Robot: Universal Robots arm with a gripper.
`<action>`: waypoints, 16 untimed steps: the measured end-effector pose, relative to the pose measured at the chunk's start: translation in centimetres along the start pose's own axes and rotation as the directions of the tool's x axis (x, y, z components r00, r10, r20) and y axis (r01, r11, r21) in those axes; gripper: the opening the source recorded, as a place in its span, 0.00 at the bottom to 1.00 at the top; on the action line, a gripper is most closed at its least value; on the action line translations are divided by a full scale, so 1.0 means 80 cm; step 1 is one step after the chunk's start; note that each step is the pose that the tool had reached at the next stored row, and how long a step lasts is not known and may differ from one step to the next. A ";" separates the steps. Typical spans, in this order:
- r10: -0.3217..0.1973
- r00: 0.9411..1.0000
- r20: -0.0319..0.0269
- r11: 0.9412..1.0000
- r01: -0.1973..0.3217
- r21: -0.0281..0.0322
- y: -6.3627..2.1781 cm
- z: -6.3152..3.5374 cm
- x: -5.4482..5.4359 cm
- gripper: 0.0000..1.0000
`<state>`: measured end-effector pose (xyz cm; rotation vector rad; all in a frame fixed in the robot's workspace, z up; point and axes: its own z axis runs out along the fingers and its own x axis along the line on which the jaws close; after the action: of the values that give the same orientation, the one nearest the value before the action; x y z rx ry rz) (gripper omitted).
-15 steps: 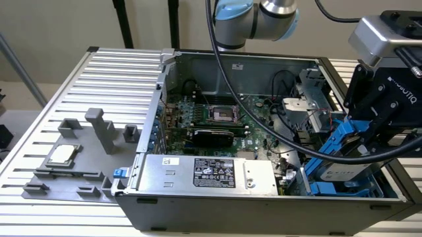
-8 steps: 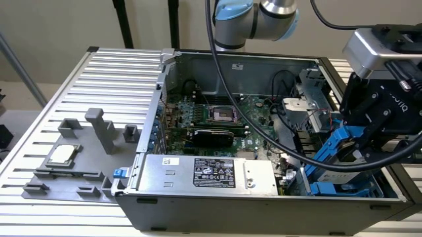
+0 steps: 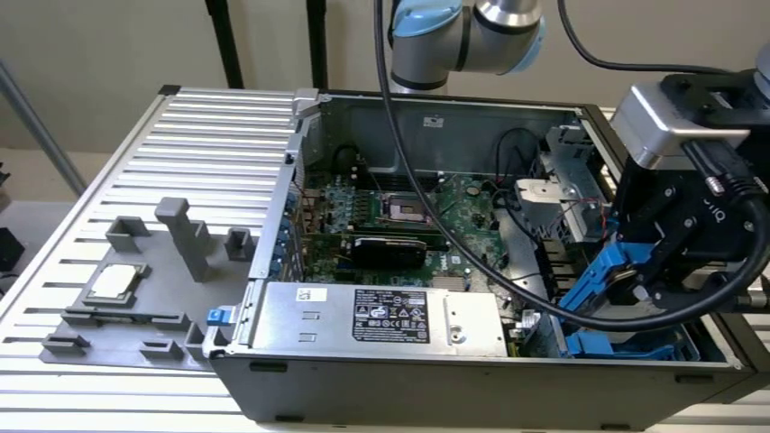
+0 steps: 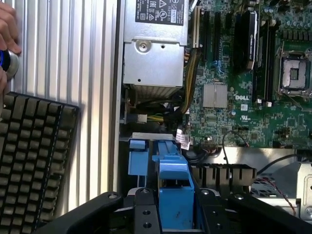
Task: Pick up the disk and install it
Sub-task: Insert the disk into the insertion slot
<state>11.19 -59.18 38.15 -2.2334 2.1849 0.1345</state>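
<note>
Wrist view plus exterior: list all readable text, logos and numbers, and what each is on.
"DELL": white print on the motherboard.
Black label on the silver box: symbols and fine print, too small to read.
White sticker on the same box: too small to read.
Chip and slot markings on the motherboard: too blurred to read.
</note>
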 end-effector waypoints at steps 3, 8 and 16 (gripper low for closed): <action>-0.002 1.000 0.001 1.000 0.002 0.000 0.000 0.007 0.000 0.33; -0.004 1.000 0.002 1.000 0.004 0.000 -0.001 0.016 0.002 0.33; -0.006 1.000 0.002 1.000 0.006 0.000 -0.001 0.026 0.002 0.33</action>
<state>11.20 -59.22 36.06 -2.2384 2.1774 0.1373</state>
